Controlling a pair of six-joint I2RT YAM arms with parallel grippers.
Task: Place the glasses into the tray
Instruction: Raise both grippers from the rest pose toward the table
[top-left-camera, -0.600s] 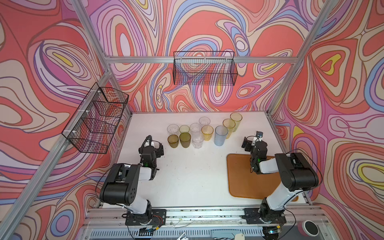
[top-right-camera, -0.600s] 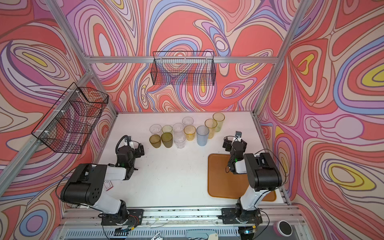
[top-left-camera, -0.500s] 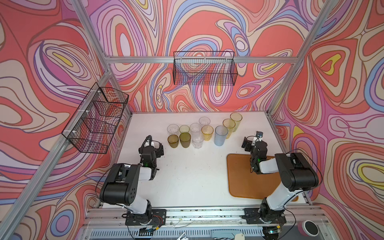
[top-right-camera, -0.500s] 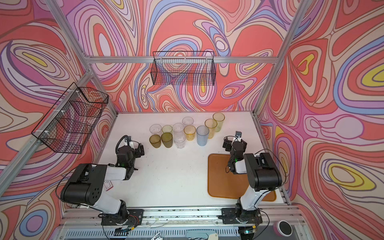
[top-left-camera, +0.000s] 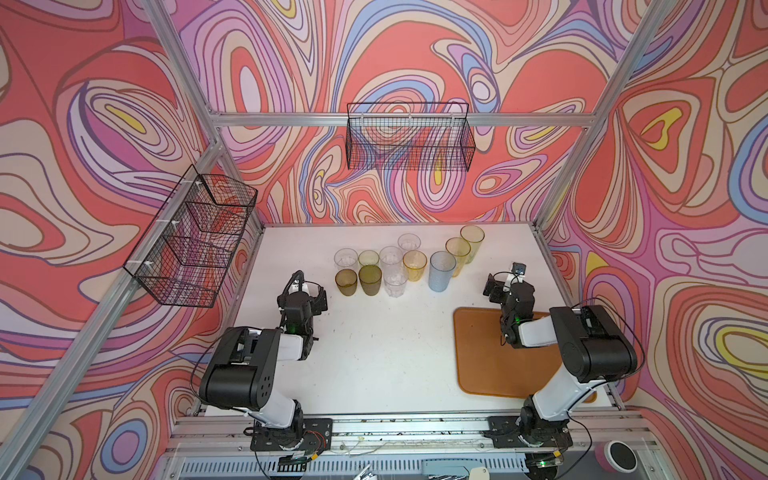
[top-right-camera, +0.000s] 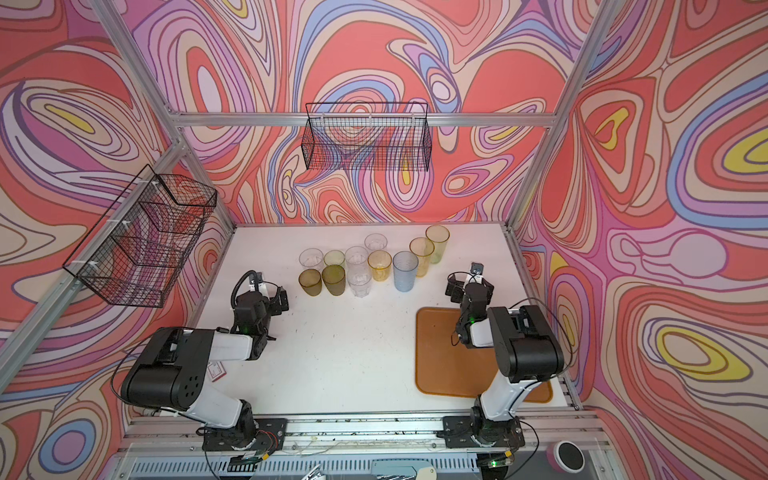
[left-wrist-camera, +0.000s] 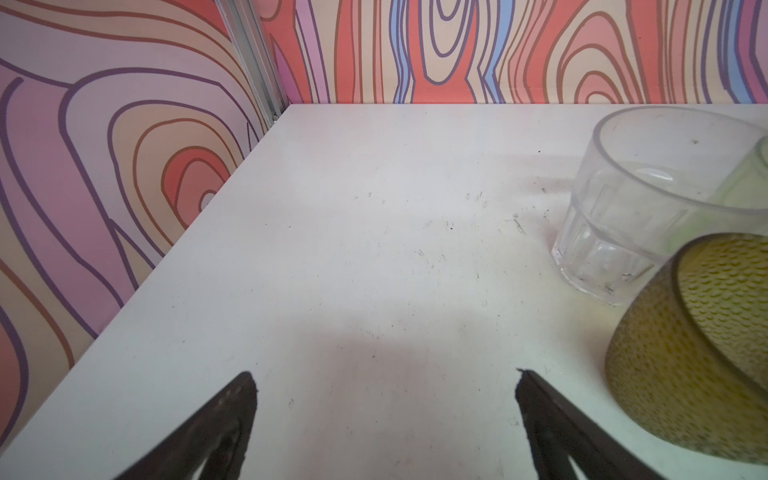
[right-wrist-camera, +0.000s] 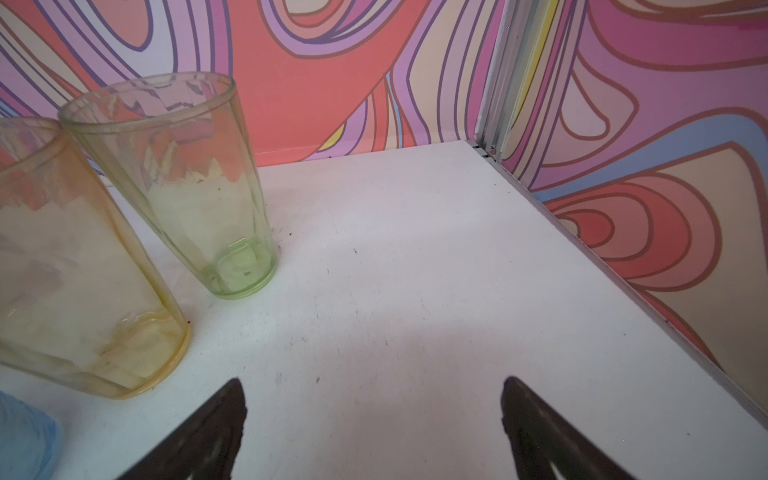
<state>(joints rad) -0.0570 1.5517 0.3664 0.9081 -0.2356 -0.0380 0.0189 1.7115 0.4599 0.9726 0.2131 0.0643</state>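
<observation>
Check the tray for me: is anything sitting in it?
On the tray no glass shows in the bare orange area; the glasses stand on the white table beyond it. The right arm hangs over its right side, so that part is hidden.

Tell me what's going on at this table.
Two robot arms are set up to move glasses into an orange-brown tray, and none is in it yet. Eleven tumblers stand clustered toward the back of the white table; the tray lies at the front right, partly under the right arm. The left gripper and right gripper are both open and empty, each poised over bare table beside one end of the cluster.
</observation>
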